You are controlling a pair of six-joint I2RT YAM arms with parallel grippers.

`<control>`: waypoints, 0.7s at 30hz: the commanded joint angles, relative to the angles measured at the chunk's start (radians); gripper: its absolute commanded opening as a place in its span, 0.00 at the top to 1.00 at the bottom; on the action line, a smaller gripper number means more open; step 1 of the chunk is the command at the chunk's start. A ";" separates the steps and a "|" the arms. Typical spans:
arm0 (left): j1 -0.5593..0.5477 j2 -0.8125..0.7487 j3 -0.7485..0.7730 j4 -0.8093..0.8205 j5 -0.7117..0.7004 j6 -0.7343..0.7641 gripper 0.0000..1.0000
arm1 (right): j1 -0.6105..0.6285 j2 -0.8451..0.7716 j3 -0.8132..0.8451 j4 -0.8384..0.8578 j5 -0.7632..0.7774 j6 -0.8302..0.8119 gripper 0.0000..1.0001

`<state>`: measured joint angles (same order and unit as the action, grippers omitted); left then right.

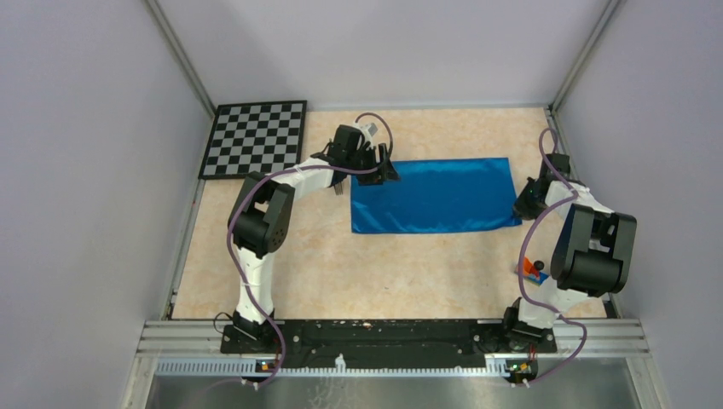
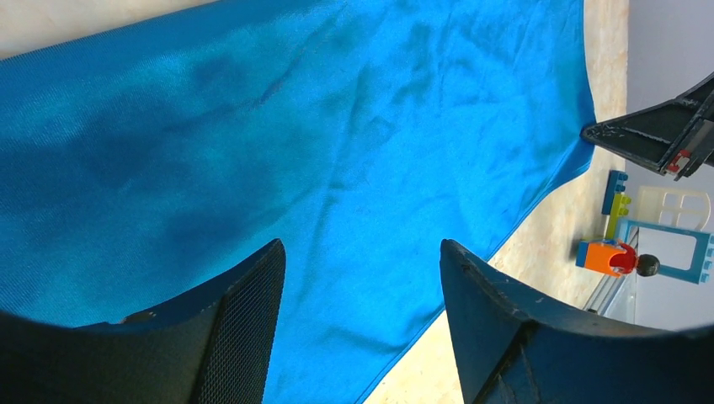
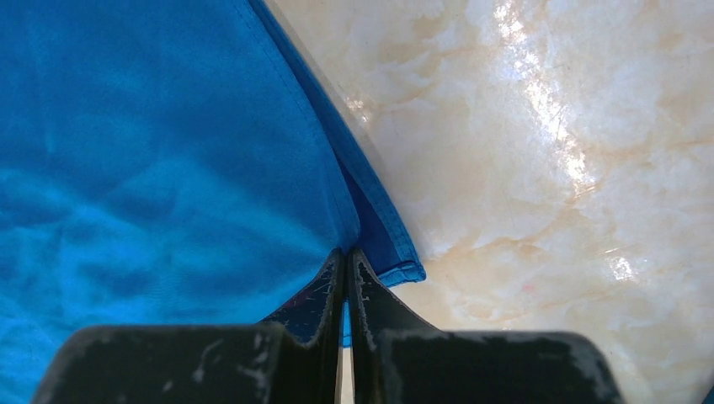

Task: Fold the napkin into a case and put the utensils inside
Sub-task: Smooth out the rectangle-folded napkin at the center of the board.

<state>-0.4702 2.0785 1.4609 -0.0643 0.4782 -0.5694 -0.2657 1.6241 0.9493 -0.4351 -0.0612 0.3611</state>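
Observation:
The bright blue napkin (image 1: 435, 196) lies flat on the table as a wide rectangle, in two layers at its right edge. My left gripper (image 1: 388, 170) is open over the napkin's far left corner; in the left wrist view (image 2: 362, 248) the cloth (image 2: 295, 126) and its edge lie between the spread fingers. My right gripper (image 1: 522, 207) is shut on the napkin's near right corner, and in the right wrist view (image 3: 347, 252) the cloth (image 3: 151, 151) is pinched between the fingertips. Thin dark tines, probably the fork (image 1: 339, 191), show under the left arm. The knife is out of view.
A black-and-white checkerboard (image 1: 256, 138) lies at the far left. Coloured toy bricks (image 1: 535, 271) sit by the right arm's base and also show in the left wrist view (image 2: 615, 252). Grey walls close in both sides and the back.

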 commanded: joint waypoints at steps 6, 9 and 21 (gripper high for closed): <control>-0.005 -0.046 -0.014 0.027 0.015 0.013 0.27 | 0.001 -0.043 0.047 0.045 0.008 0.010 1.00; -0.005 -0.043 -0.014 0.029 0.016 0.012 0.27 | 0.002 -0.043 0.060 0.046 0.015 0.010 1.00; -0.005 -0.034 -0.020 0.035 0.021 0.014 0.27 | 0.002 0.012 0.079 0.070 0.052 0.004 1.00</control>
<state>-0.4713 2.0785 1.4502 -0.0624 0.4824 -0.5694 -0.2638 1.6241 0.9901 -0.3988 -0.0452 0.3676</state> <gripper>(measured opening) 0.726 0.005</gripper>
